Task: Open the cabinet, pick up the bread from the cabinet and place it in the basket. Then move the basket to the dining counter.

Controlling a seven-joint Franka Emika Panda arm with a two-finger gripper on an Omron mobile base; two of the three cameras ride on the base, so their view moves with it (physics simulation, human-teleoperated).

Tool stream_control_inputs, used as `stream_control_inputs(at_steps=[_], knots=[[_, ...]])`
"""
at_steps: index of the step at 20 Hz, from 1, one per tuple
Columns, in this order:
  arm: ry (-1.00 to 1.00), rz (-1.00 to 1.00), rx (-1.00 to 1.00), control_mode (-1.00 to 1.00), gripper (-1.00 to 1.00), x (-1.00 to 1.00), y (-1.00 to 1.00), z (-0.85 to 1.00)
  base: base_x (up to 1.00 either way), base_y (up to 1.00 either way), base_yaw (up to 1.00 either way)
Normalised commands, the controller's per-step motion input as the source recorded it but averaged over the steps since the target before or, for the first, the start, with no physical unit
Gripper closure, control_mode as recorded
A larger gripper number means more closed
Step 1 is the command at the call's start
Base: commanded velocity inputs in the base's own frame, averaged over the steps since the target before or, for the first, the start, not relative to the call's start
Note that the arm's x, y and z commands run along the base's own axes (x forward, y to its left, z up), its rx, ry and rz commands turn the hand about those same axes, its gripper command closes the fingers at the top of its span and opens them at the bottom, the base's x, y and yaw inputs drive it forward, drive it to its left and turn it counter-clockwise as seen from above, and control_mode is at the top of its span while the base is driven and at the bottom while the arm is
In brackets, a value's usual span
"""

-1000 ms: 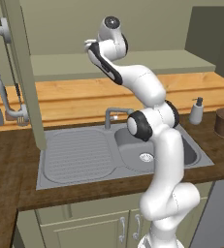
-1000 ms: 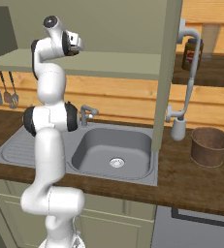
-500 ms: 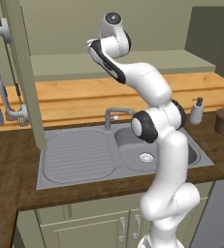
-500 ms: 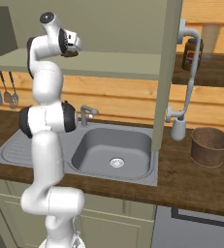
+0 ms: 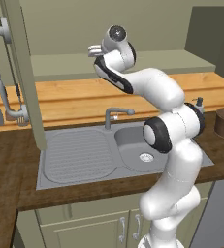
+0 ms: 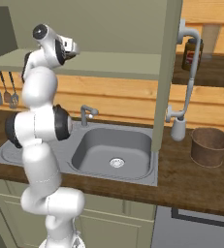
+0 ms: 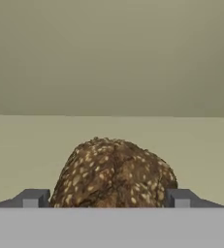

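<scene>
One seeded brown bread (image 7: 114,173) is held in the claw, its lower part cut off in the hand view. It lies between the two dark fingertips (image 7: 32,197) of the claw (image 7: 106,198), which stand wide on either side; they press on its sides and hold it. One basket (image 6: 210,146) stands on the desk (image 6: 196,181), well apart, right of the sink (image 6: 114,154).

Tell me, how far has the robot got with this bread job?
The cabinet is already open. In the hand view, the gripper has the seeded brown bread gripped between its fingertips. The basket sits empty on the worktop beside the sink. Dropping in and carrying to the dining counter remain.
</scene>
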Motion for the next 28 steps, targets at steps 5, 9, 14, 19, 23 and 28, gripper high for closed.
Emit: stream_control_inputs(at_steps=[5, 9, 14, 19, 23, 28], knots=[[-0.03, 0.0, 0.02, -1.0, 1.0, -0.88, 0.0, 0.3, 0.0, 0.0, 0.0], [0.0, 0.0, 0.05, -1.0, 1.0, -1.0, 0.0, 0.7, 0.0, 0.0, 0.0], [0.0, 0.0, 0.05, -1.0, 1.0, -1.0, -0.18, 0.37, 0.0, 0.0, 0.0], [0.0, 0.0, 0.01, -1.0, 1.0, -1.0, -0.63, 0.04, 0.0, 0.0, 0.0], [0.0, 0.0, 0.04, -1.0, 1.0, -1.0, -0.78, 0.01, 0.0, 0.0, 0.0], [0.03, 0.0, 0.03, -1.0, 1.0, -1.0, -0.57, 0.05, 0.0, 0.0, 0.0]])
